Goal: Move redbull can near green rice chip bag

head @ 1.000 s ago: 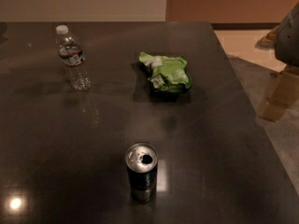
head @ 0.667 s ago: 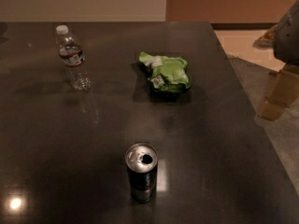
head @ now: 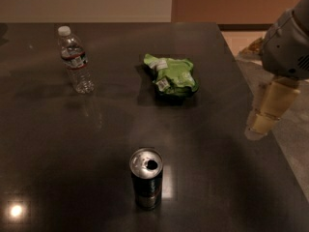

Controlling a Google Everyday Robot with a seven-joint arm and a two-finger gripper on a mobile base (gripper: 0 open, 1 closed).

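Observation:
The redbull can (head: 147, 178) stands upright near the table's front, dark with a silver top and an open pull-tab hole. The green rice chip bag (head: 173, 75) lies flat further back, a little right of the middle, well apart from the can. My gripper (head: 259, 125) hangs at the right, over the table's right edge. It is level with the gap between bag and can, far to the right of both, and touches nothing.
A clear plastic water bottle (head: 75, 59) with a white cap stands at the back left. The dark table (head: 72, 144) ends in a right edge running just under the gripper, with pale floor beyond. A lamp glare shows at the front left.
My gripper has moved left and slightly down, further in over the table's right edge. The can, bag and bottle have not moved.

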